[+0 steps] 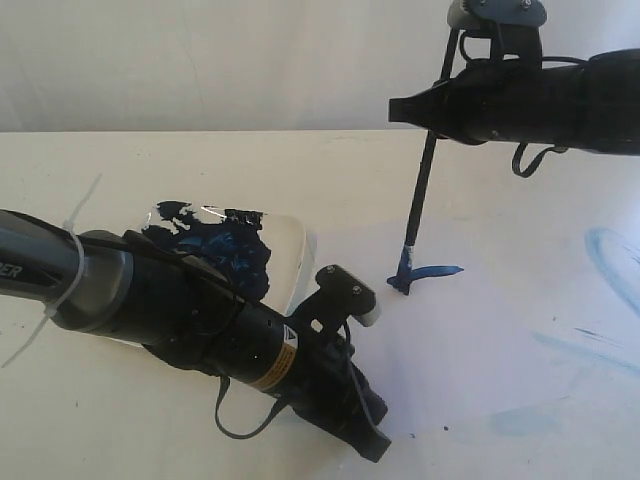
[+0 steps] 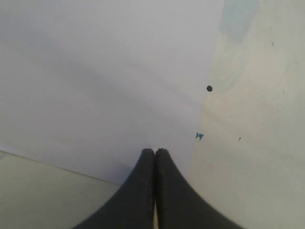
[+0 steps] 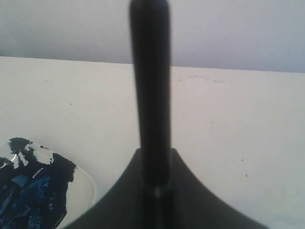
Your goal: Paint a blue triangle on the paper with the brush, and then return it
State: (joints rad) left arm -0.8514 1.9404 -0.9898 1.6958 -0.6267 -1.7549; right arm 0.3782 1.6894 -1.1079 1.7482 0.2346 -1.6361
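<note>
Right end effector (image 1: 425, 108) clamps the thin black brush (image 1: 420, 190); its blue-coated tip touches pale paper (image 2: 95, 71); left end effector (image 2: 155, 152) clenched.

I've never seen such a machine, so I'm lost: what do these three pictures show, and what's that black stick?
It is a robot with two black arms. The wide picture comes from a camera standing apart; the other two come from cameras on the arms' wrists. The right arm's fingers grip the stick, a paintbrush, its tip on the paper at a short blue stroke. The left arm's fingers are closed and empty, over the paper near its edge. A plate smeared with dark blue paint sits on the cream table.
</note>
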